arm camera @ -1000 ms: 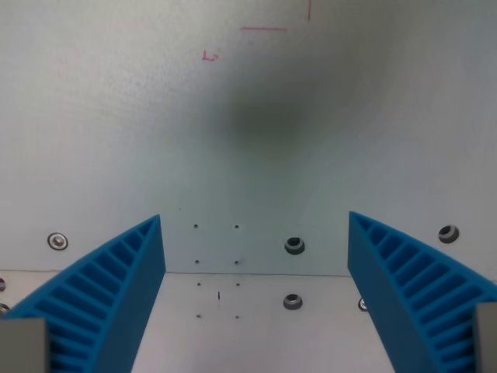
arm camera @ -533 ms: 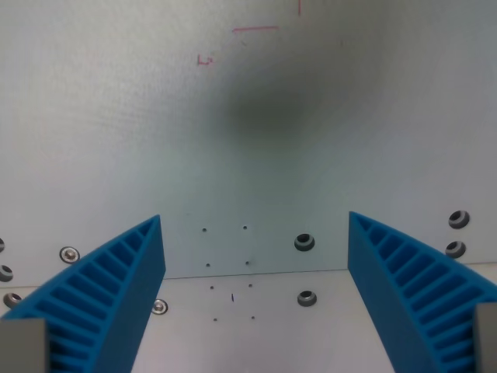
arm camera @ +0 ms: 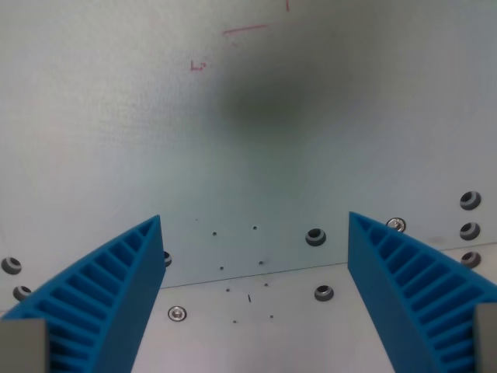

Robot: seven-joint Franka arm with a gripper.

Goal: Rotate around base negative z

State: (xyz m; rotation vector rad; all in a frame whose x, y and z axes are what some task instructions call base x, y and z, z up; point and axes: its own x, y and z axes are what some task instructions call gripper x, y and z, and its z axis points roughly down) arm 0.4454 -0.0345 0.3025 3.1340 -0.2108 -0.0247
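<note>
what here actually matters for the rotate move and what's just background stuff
Belongs to the job:
- gripper with ribbed blue fingers, open, holding nothing

Just there:
- pale flat table surface
- round metal bolts
- faint red pen marks
- small dark drilled holes

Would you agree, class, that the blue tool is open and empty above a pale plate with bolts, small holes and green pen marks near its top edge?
Not quite: the pen marks near the top edge are red, not green, as the wrist view shows. The rest holds: the blue tool is open with nothing between its fingers, above the pale plate with its bolts and small holes.
</note>
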